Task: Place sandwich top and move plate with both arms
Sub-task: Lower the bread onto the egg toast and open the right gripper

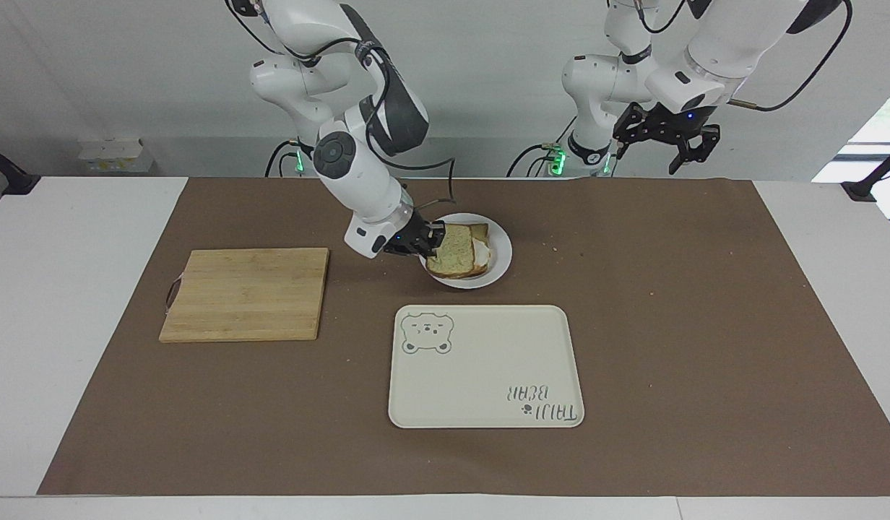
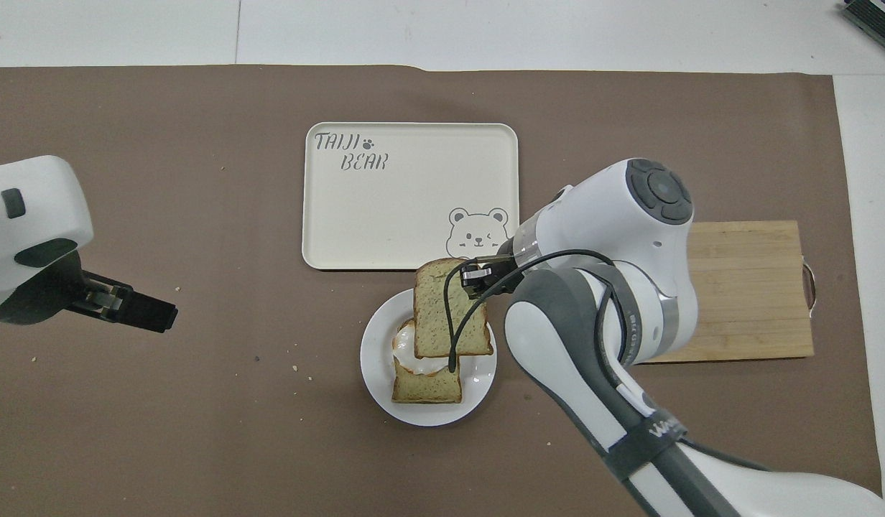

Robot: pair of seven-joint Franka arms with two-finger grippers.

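The right gripper point(image 1: 429, 245) is clamped on the sandwich top point(image 1: 451, 251), over the plate point(image 1: 500, 266). Both views show the slice offset from the egg-topped bread point(image 2: 427, 384) (its white peeks out). The left gripper point(image 1: 665, 148) waits spread wide, empty, well apart.

plate point(image 1: 499, 269) nearer robots than tray point(image 1: 486, 367); cutting board point(image 1: 246, 293) toward right arm's end.
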